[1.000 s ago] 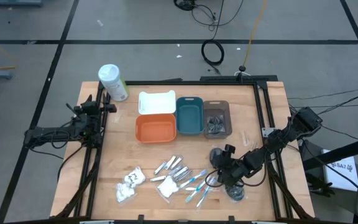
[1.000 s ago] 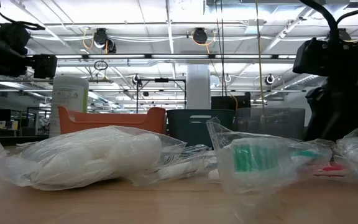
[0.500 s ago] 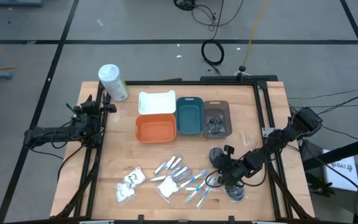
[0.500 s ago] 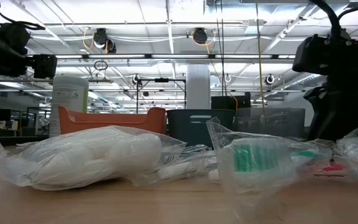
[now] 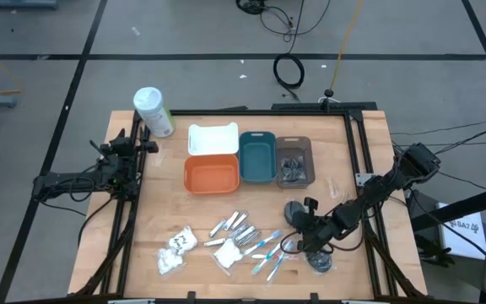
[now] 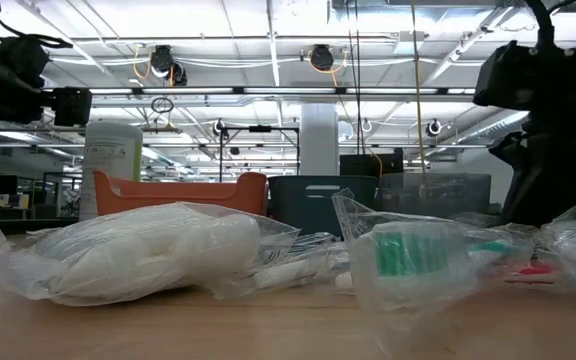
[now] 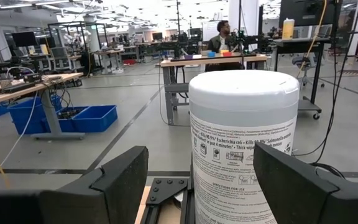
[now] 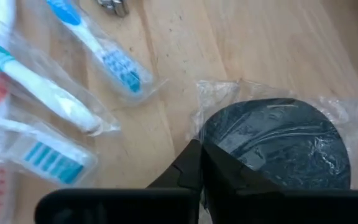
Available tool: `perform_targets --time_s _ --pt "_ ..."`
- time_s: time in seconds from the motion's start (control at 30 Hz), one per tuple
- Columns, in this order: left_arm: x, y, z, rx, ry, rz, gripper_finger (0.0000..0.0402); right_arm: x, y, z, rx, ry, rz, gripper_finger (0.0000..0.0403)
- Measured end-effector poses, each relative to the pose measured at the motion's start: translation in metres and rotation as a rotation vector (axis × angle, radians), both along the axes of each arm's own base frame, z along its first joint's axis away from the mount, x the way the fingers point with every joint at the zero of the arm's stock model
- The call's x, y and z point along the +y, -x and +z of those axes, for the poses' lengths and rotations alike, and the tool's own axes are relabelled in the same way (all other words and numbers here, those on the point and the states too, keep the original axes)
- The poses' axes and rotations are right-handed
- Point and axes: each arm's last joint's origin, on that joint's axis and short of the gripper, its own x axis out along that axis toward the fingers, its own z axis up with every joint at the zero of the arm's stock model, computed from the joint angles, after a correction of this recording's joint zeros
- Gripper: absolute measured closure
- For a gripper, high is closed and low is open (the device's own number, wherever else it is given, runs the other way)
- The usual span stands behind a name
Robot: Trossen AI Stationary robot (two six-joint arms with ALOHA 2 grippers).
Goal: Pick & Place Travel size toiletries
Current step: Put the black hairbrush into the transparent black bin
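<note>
Right pincer (image 8: 201, 163) low over the near-right part of the tabletop (image 5: 175, 211), fingers clenched together on the clear wrap at the edge of a dark round packet (image 8: 278, 146); whether the wrap is truly caught between them I cannot tell for certain. The packet is a disc with no long axis, lying flat on the wood just ahead of the fingertips. Beside it, wrapped blue-and-white toothbrushes (image 8: 101, 53) lie slantwise, clear of the pincer. In the high view the grey tray (image 5: 294, 160), already holding dark items, sits farther back across the tabletop, so the carry likely runs that way. Left pincer (image 7: 197, 174) released, fingers wide, parked at the far-left corner facing the large white bottle (image 7: 244, 143); the right arm is far nearer.
</note>
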Motion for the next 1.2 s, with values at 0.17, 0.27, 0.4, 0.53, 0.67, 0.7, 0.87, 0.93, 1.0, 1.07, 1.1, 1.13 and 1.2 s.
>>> perform_targets --time_s 0.17,0.27,0.4,0.53,0.67,0.7,0.87,0.93,1.0,1.07,1.1,1.13,1.2 --pt "0.000 0.000 0.000 0.001 0.000 0.000 0.0117 0.001 0.000 0.009 -0.036 -0.014 0.039 0.0401" --pt "0.000 0.000 0.000 0.001 0.000 0.000 0.0117 0.000 0.001 0.020 -0.076 -0.029 0.052 0.0402" --pt "0.000 0.000 0.000 0.001 0.000 0.000 0.0117 -0.003 0.004 0.038 -0.139 -0.043 0.081 0.0402" --pt "0.000 0.000 0.000 0.000 0.000 0.000 0.0117 -0.006 0.008 0.055 -0.198 -0.049 0.113 0.0402" --pt "0.000 0.000 0.000 0.000 0.000 0.001 0.0117 -0.008 0.012 0.067 -0.241 -0.052 0.133 0.0402" --pt "0.000 0.000 0.000 0.000 0.000 0.000 0.0117 -0.009 0.013 0.068 -0.248 -0.054 0.135 0.0402" --pt "0.000 0.000 0.000 0.000 0.000 0.000 0.0117 -0.009 0.013 0.070 -0.254 -0.047 0.147 0.0402" --pt "0.000 0.000 0.000 0.000 0.000 0.000 0.0117 -0.009 0.013 0.070 -0.255 -0.048 0.147 0.0402" --pt "0.000 0.000 0.000 0.000 0.000 0.000 0.0117 -0.009 0.013 0.070 -0.249 -0.060 0.159 0.0402" --pt "0.000 0.000 0.000 0.000 0.000 0.000 0.0117 -0.007 0.013 0.071 -0.241 -0.100 0.203 0.0403" --pt "0.000 0.000 0.000 0.000 0.000 0.000 0.0117 -0.006 0.013 0.073 -0.239 -0.127 0.233 0.0403" --pt "0.000 0.000 0.000 0.001 0.000 0.000 0.0117 -0.004 0.013 0.074 -0.243 -0.157 0.264 0.0403" --pt "0.000 0.000 0.000 0.000 0.000 0.000 0.0117 0.000 0.012 0.077 -0.256 -0.210 0.330 0.0403"
